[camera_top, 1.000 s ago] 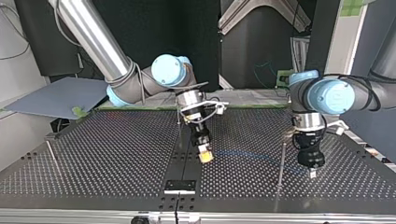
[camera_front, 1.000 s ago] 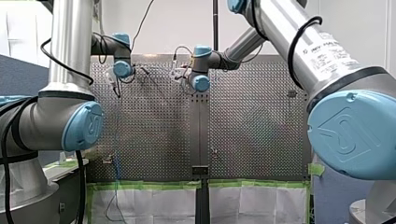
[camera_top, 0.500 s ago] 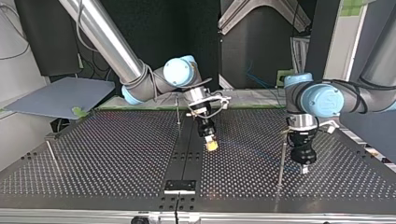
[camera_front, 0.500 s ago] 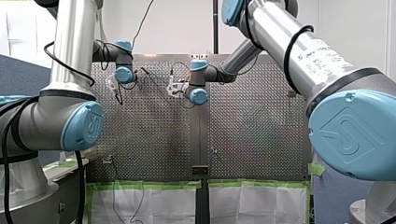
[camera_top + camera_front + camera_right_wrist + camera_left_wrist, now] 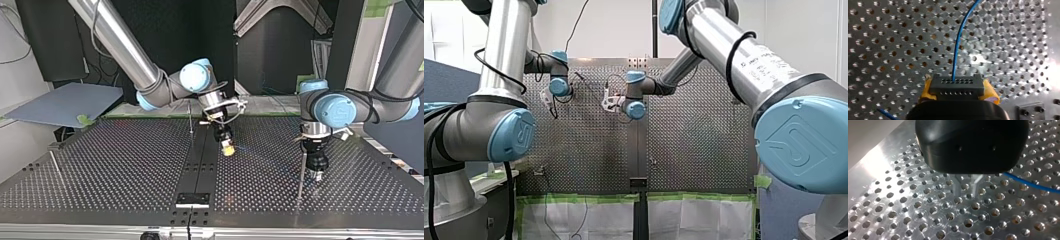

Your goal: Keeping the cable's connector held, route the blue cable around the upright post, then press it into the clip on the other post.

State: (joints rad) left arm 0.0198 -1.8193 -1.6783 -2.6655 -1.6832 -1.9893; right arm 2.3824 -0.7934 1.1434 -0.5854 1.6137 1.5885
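In the front view my left arm comes in from the left of the frame and my right arm from the right. Both reach to the upper part of the perforated bench, with the left gripper at the left and the right gripper near the middle, their fingers too small to read here. In the top view the right gripper shows yellow pads and hangs over the bench's middle, just right of a thin far post. The left gripper sits at the frame's right, just beside a near post. A third post stands well apart at the far left, and a black plate lies at the bottom centre. In the left wrist view the black gripper's two metal fingers stand a narrow gap apart with nothing seen between them – bench holes show through. The blue cable lies on the bench, running out from beside the gripper body. In the right wrist view the yellow pads pinch the black connector from both sides – the cable leaves its top face and curves away ahead of the gripper over the bench.
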